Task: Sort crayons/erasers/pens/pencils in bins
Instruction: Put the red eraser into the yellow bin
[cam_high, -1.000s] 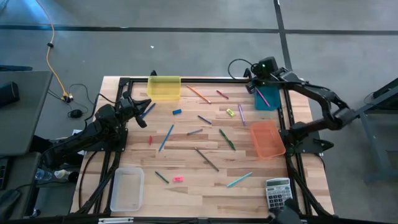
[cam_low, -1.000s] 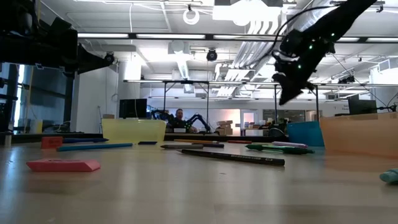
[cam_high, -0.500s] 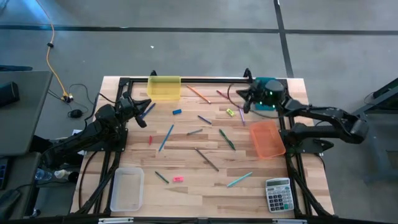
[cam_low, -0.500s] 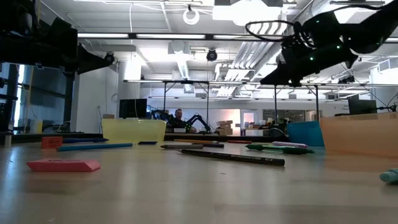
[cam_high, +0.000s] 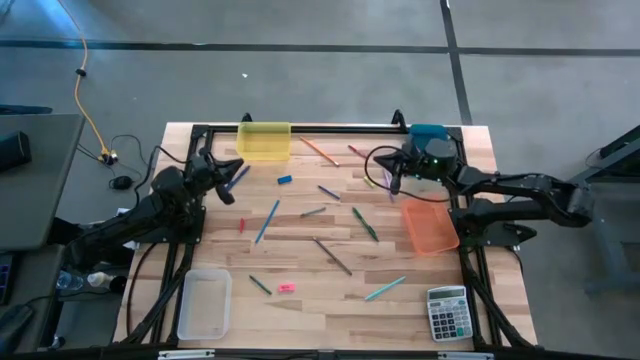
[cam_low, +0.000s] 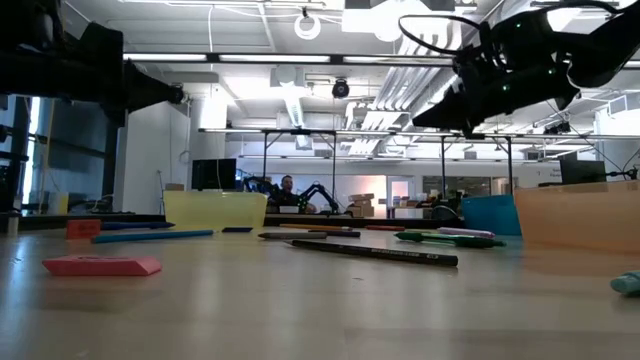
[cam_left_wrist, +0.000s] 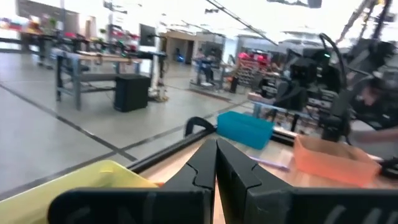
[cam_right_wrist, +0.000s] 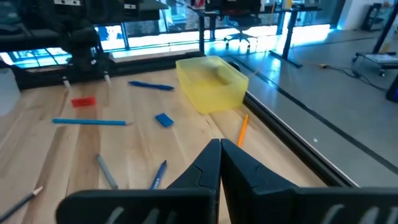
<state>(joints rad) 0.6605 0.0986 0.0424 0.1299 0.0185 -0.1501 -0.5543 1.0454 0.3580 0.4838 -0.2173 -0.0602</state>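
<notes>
My right gripper (cam_high: 385, 178) hovers shut above the far right part of the table, pointing toward the left edge, just left of the teal bin (cam_high: 430, 133); its shut fingertips (cam_right_wrist: 219, 148) hold nothing. My left gripper (cam_high: 233, 170) waits shut at the left side, near the yellow bin (cam_high: 264, 140). The orange bin (cam_high: 430, 222) sits at the right edge, the clear bin (cam_high: 205, 303) at the near left. A blue eraser and a pink eraser (cam_high: 286, 288) lie flat and a red eraser stands on its narrow edge among scattered sticks.
Pens, pencils and crayons lie loose across the middle of the table, among them a long blue stick (cam_high: 267, 221), a dark pencil (cam_high: 333, 256) and a green pen (cam_high: 365, 224). A grey calculator (cam_high: 447, 308) sits at the near right corner. A black frame rims the table.
My right gripper has swung from above the teal bin at the far right corner toward the table's left and near side, turning from pointing down to nearly level. The left arm has kept still, and no object on the table has moved.
</notes>
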